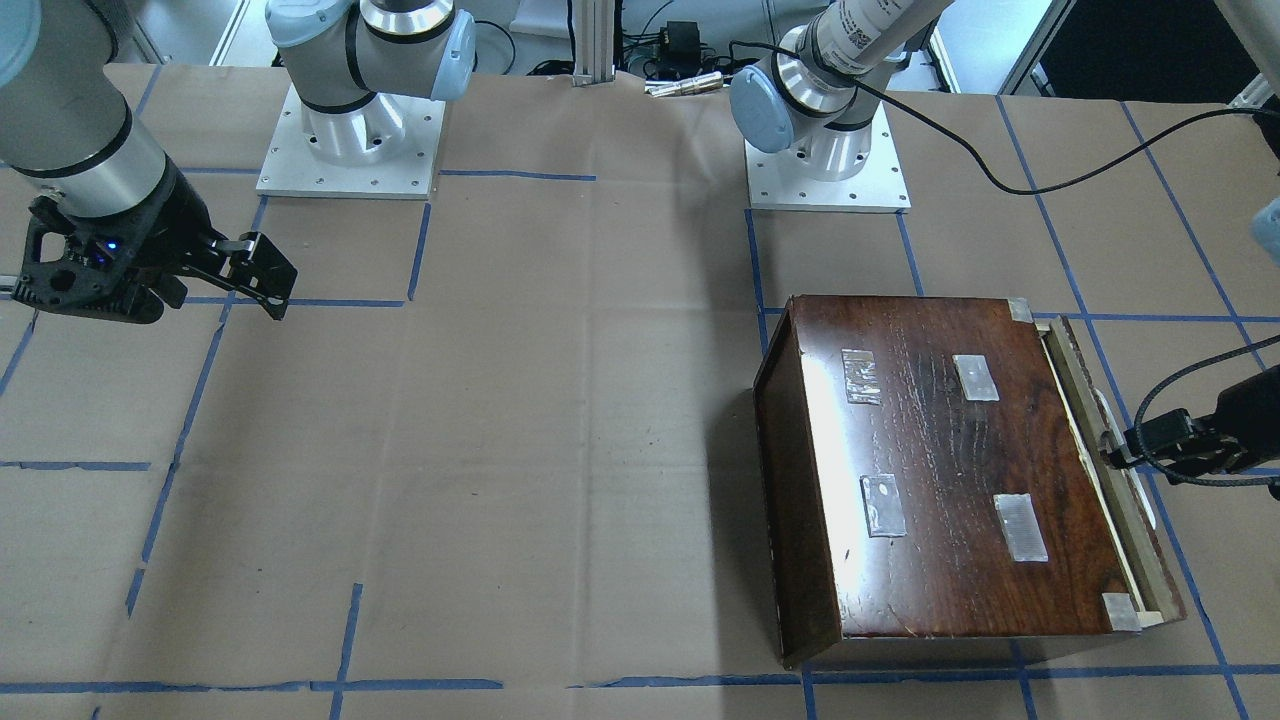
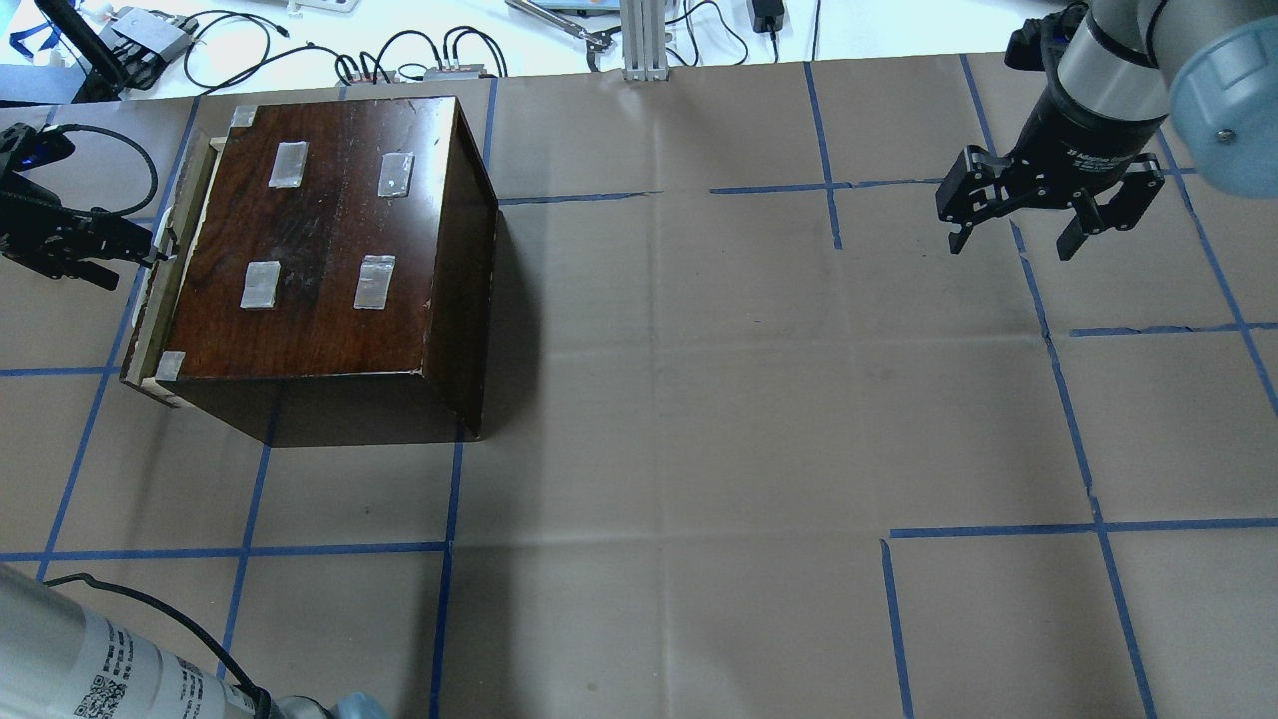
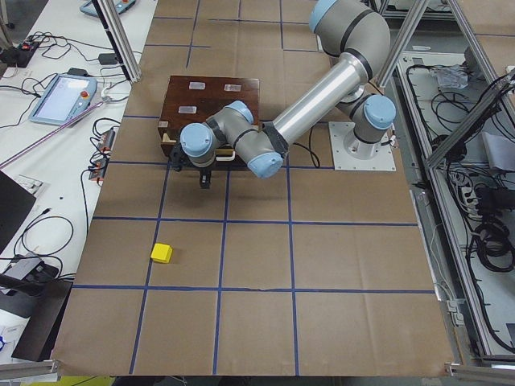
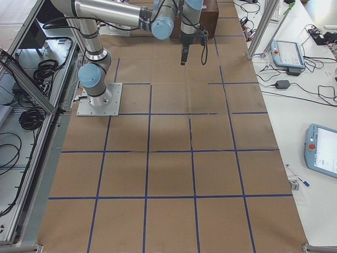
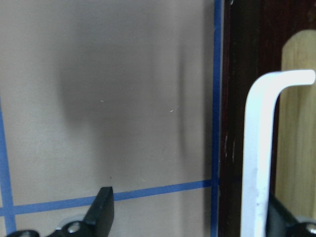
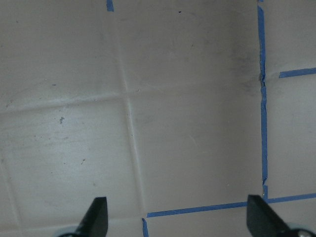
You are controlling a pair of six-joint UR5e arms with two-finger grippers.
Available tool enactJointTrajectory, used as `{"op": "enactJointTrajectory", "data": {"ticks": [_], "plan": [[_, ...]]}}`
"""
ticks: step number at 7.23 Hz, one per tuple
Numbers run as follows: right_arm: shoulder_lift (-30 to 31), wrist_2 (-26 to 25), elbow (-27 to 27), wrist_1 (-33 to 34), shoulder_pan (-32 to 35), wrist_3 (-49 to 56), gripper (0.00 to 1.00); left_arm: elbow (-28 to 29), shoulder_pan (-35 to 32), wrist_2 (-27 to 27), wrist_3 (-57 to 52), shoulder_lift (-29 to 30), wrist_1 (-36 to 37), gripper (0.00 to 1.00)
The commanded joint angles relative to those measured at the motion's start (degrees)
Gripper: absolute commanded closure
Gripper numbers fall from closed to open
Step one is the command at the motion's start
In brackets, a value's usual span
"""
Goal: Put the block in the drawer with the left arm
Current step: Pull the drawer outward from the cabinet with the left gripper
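Brown paper (image 2: pixel 699 399) marked off into squares by blue tape lines (image 2: pixel 998 531) covers the table. The block (image 3: pixel 162 252) shows only in the view from the robot's left end. It is a small bright yellow cube with sharp edges, and it sits alone on the paper, well apart from the box (image 2: pixel 319 230) and nearer that end of the table. The box is glossy dark reddish-brown wood, with four clear tape patches (image 2: pixel 291 164) on its top. The drawer (image 5: pixel 298 123) shows as pale bare wood along the box's front, behind a white handle (image 5: pixel 259 148).

The left arm (image 3: pixel 322 96) reaches low to that front. The left gripper (image 5: pixel 190 210) has its fingers spread wide and grasps nothing. The handle stands between the fingers, just beside one finger (image 5: pixel 284 219).

The right gripper (image 2: pixel 1013 245) hangs above bare paper far across the table, with its jaws apart and empty.
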State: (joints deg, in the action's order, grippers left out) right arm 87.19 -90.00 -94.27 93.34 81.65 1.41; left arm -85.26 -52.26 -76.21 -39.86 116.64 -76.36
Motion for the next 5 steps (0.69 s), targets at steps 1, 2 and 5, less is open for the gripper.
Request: {"op": "enactJointTrajectory", "data": {"ticks": [1, 2, 5], "plan": [[0.0, 0.0, 0.0, 0.0, 0.0, 0.0, 0.00, 0.0, 1.4, -2.2, -0.9, 0.1, 0.8, 0.01], [0.0, 0.0, 0.0, 0.0, 0.0, 0.0, 0.00, 0.1, 2.7, -2.4, -1.7, 0.6, 1.0, 0.01], [0.0, 0.0, 0.0, 0.0, 0.0, 0.0, 0.00, 0.4, 3.9, -2.5, -2.9, 0.7, 2.4, 0.01]]}}
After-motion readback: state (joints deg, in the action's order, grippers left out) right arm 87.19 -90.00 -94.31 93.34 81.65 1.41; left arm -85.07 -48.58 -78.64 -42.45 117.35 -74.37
